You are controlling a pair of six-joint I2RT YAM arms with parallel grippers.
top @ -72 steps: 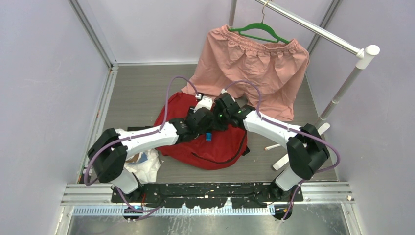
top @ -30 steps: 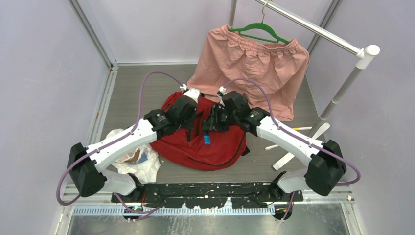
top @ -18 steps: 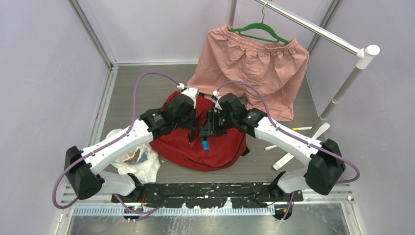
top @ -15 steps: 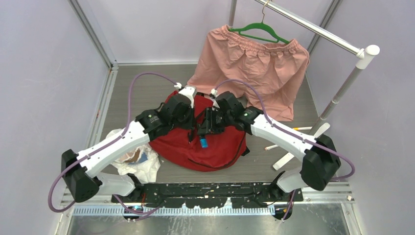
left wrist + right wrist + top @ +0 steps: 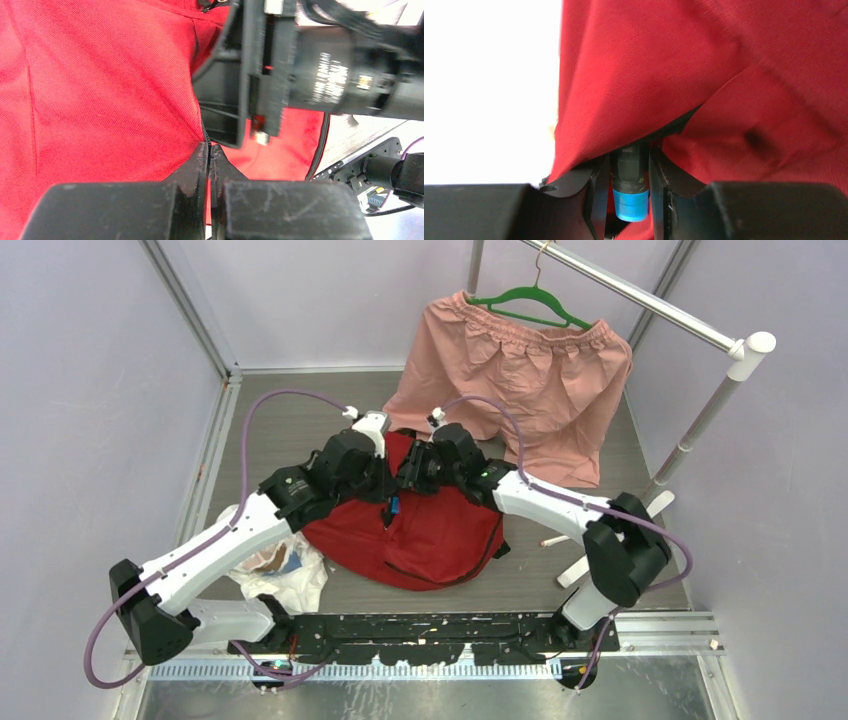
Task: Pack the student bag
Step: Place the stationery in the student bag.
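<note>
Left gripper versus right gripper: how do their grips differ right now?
The left gripper is shut tight, seemingly pinching a zipper edge of the student bag; the right gripper clamps a dark marker with a blue end, jaws apart. Left holds fabric, right a rigid item. Both work at the same red bag.

Your top cam sits high behind the arm bases [image 5: 250, 618], tilted down, far enough back to take in the whole student bag [image 5: 430, 540]. Left wrist cam looks along the left gripper [image 5: 208, 146], pressed close to the bag's red fabric. Right wrist cam looks along the right gripper [image 5: 628, 162], equally close. All three share the bag's far part.
</note>
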